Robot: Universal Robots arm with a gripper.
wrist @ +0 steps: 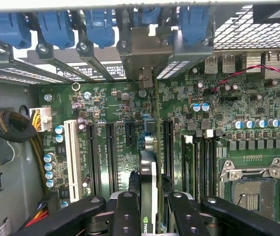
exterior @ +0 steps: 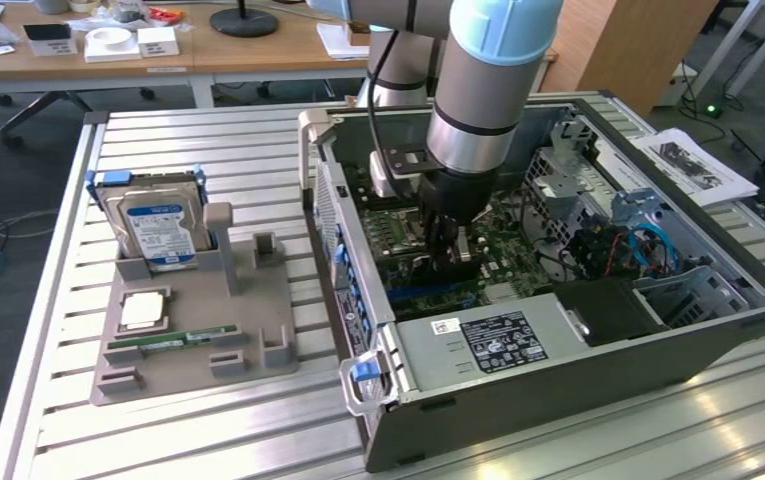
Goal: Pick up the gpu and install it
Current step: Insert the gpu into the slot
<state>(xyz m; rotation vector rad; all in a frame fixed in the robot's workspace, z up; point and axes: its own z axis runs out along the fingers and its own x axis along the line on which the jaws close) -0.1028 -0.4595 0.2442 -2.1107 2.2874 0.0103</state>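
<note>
gpu (wrist: 148, 169) gripped edge-on inside the pincer (wrist: 150, 212), over motherboard (wrist: 105, 101).

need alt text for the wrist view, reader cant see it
The gripper clamps the gpu, seen edge-on among the black expansion slots of a green motherboard. The card's silver bracket sits at the rear of the case, next to blue latches; an empty CPU socket lies nearby.
</note>
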